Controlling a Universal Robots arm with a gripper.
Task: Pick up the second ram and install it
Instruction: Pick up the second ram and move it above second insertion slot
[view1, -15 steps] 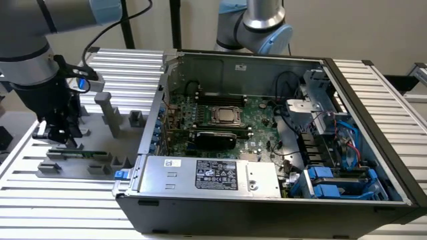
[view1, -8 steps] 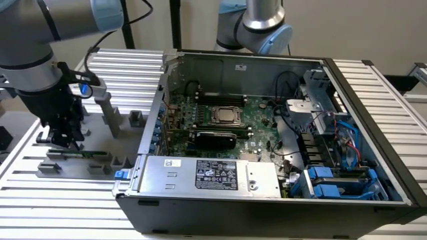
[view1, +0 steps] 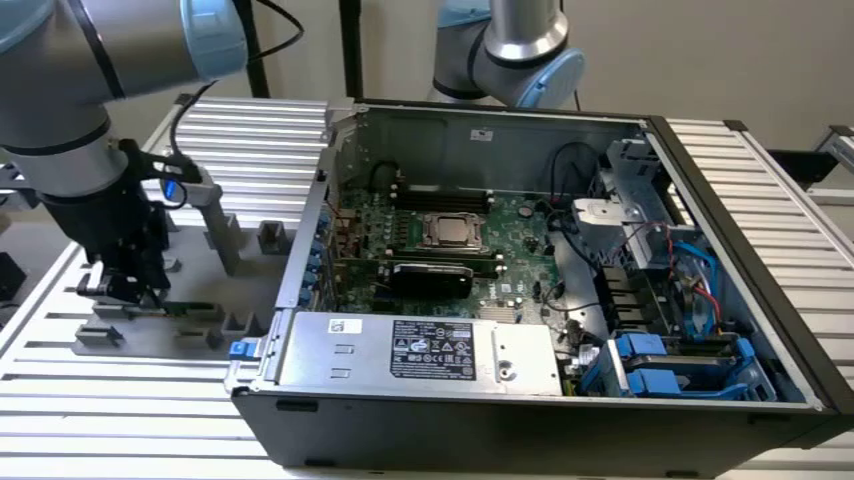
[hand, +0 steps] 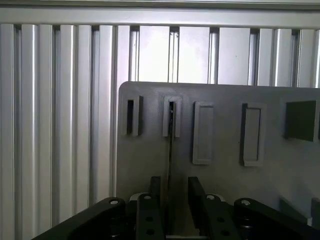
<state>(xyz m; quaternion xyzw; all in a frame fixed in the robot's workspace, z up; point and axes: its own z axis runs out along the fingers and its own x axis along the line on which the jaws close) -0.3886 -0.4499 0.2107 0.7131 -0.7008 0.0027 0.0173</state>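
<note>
Soft, even overhead light in the exterior view: bright on the slatted table at right of frame, dim inside the computer case, deep shadow across its front wall. In the wrist view, pale glare on the table, near-black on the gripper.

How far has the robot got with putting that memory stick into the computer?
Early on. The gripper is down at the grey holder plate, its fingers open either side of the second ram, which stands edge-on in its holder block. Nothing is gripped or lifted yet. The stick is not yet in the motherboard inside the open computer case.
</note>
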